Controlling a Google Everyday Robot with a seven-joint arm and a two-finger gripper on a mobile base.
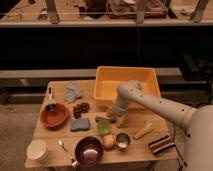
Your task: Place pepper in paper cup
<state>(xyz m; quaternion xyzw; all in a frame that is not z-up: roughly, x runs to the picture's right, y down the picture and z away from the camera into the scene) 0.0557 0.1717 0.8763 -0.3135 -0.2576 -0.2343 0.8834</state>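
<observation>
The pepper (102, 120) is a slender green shape lying on the wooden table (60, 160) just in front of the orange bin. My gripper (113, 115) hangs at the end of the white arm, down at the table right beside the pepper's right end. Whether it touches the pepper does not show. The paper cup (37, 149), short and off-white, stands at the table's front left corner, far from the gripper.
An orange bin (127, 80) sits at the back. A red bowl (54, 115), grapes (81, 107), a blue sponge (80, 124), a light-green object (104, 130), a dark bowl (89, 150), a metal cup (122, 141) and a yellow item (143, 131) crowd the table.
</observation>
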